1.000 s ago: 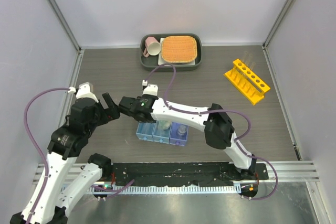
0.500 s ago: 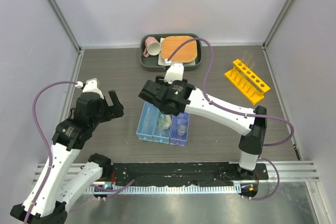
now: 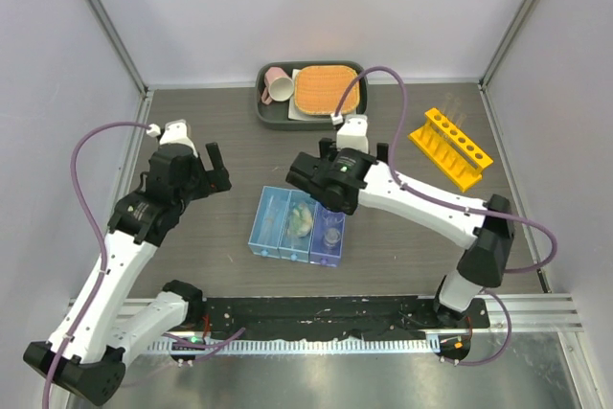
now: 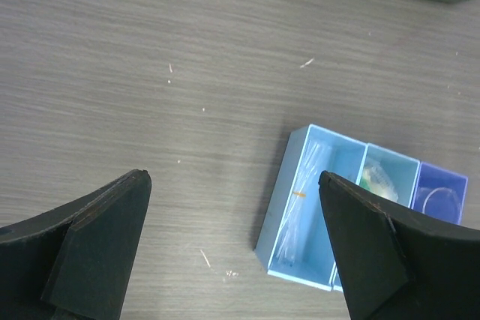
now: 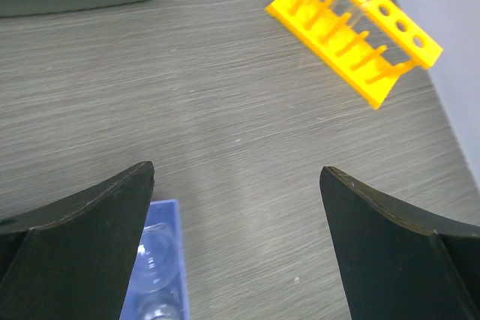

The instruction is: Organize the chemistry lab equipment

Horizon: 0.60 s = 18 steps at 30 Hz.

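Blue translucent three-compartment plastic tray, mid-worktop, near edge; clear plastic pipettes inside (end compartment). Yellow holed plastic tube rack, far-right corner. Left gripper, right gripper: jaws spread wide, empty.

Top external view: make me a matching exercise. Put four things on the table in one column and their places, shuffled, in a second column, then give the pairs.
Column 1
1. yellow tube rack
2. blue three-compartment tray
3. pink mug
4. orange woven mat

Column 2
A. left end of the dark tray
B. far right part of the table
C. middle of the table
D. covering most of the dark tray

Pairs: 1-B, 2-C, 3-A, 4-D
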Each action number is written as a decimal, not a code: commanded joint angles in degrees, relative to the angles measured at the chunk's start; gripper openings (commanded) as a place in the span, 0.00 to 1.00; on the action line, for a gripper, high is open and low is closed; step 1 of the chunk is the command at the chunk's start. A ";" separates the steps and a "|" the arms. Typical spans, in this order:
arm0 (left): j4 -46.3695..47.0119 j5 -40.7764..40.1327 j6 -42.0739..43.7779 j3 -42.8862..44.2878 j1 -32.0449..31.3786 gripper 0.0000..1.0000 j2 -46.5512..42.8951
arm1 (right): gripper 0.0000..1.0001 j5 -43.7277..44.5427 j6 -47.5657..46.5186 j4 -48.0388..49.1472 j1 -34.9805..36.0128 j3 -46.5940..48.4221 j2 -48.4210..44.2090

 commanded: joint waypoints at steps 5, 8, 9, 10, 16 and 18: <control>8.79 -4.56 1.00 0.84 -0.21 1.00 1.33 | 0.98 7.06 -7.35 9.55 -5.68 -12.60 -14.93; 11.78 -4.03 1.97 -1.98 -0.21 1.00 -0.52 | 0.98 6.18 -12.37 14.12 -8.58 -15.60 -19.59; 12.31 -4.38 2.06 -2.59 -0.13 1.00 -1.30 | 0.98 6.18 -13.34 15.78 -9.11 -17.44 -20.82; 13.10 -4.73 2.06 -3.64 -0.21 1.00 -1.75 | 0.98 6.09 -14.30 16.41 -9.81 -18.24 -22.92; 12.41 -6.49 1.88 -3.92 -0.21 1.00 -1.84 | 0.98 3.54 -17.39 20.63 -12.89 -23.61 -27.77; 12.49 -7.02 1.88 -4.27 -0.13 1.00 -2.28 | 0.98 3.63 -18.17 21.77 -13.07 -24.66 -28.30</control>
